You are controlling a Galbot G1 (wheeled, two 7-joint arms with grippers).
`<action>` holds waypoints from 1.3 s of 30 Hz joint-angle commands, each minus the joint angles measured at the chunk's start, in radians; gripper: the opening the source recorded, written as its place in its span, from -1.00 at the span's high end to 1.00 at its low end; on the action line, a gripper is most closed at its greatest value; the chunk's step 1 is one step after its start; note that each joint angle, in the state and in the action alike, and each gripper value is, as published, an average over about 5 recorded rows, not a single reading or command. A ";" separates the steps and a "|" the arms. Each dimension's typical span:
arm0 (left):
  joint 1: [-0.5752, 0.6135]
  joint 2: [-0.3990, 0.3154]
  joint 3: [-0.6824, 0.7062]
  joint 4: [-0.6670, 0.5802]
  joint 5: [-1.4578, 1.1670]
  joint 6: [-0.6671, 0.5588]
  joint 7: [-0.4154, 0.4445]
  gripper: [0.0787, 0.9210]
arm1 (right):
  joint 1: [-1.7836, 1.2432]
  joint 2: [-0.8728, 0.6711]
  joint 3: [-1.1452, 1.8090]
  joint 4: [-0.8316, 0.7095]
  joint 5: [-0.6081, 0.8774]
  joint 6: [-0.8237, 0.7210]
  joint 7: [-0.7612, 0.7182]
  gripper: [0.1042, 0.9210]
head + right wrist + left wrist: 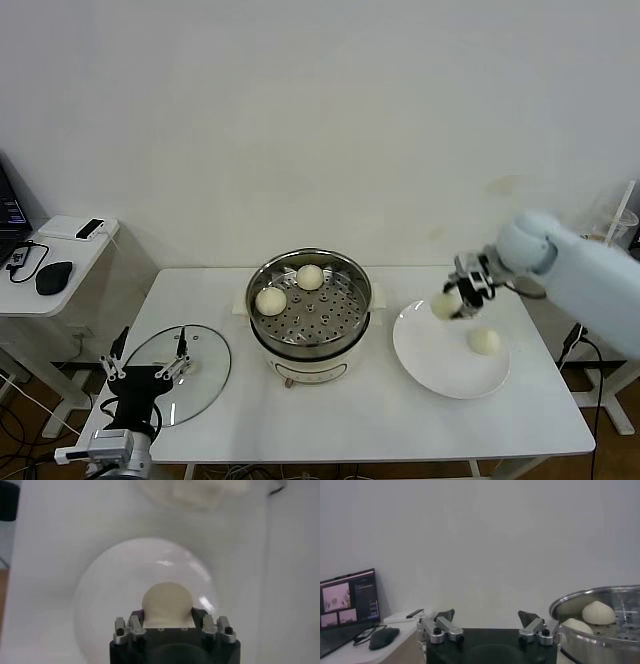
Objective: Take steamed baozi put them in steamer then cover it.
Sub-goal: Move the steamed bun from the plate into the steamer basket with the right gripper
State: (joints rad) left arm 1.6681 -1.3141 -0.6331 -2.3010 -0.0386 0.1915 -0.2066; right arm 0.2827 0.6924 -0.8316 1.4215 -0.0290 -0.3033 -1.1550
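The steamer (pixel 330 352) stands mid-table with two baozi (pixel 271 300) (pixel 310 277) on its perforated tray. My right gripper (pixel 458 300) is shut on a third baozi (pixel 446 305), held well above the white plate (pixel 440 372). In the right wrist view that baozi (pixel 167 600) sits between the fingers of the right gripper (pixel 167 612), over the plate (pixel 110 580). Another baozi (pixel 484 342) lies on the plate. The cover (pixel 195 385) lies flat at the table's front left. My left gripper (pixel 148 352) (pixel 486 615) hangs open over the cover, empty.
A side desk (pixel 75 255) with a mouse (pixel 53 277) and a laptop stands left of the table. In the left wrist view the steamer rim (pixel 570 602) is close on one side, a screen (pixel 347 600) on the other. A wall runs behind.
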 commanded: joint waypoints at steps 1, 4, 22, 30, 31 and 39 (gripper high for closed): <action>0.001 -0.001 -0.005 -0.002 0.000 0.000 0.000 -0.77 | 0.309 0.175 -0.124 -0.006 0.110 -0.014 0.010 -0.23; 0.002 -0.003 -0.013 -0.002 0.000 0.000 0.000 -0.77 | 0.305 0.246 -0.150 0.002 0.124 -0.025 0.028 -0.24; 0.023 -0.022 -0.074 -0.012 -0.007 -0.004 0.000 -0.77 | 0.083 0.579 -0.248 -0.111 0.068 0.126 0.118 -0.24; 0.022 -0.030 -0.071 -0.015 -0.004 -0.004 -0.001 -0.77 | 0.039 0.563 -0.266 -0.104 -0.013 0.239 0.126 -0.24; 0.022 -0.030 -0.071 -0.015 -0.004 -0.004 -0.001 -0.77 | 0.034 0.561 -0.267 -0.100 -0.017 0.245 0.128 -0.24; 0.022 -0.033 -0.067 -0.017 -0.003 -0.004 -0.001 -0.77 | 0.025 0.549 -0.277 -0.079 -0.033 0.272 0.126 -0.24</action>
State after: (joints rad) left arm 1.6888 -1.3465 -0.6979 -2.3182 -0.0421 0.1874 -0.2081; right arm 0.3300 1.2137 -1.0941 1.3398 -0.0323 -0.0846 -1.0337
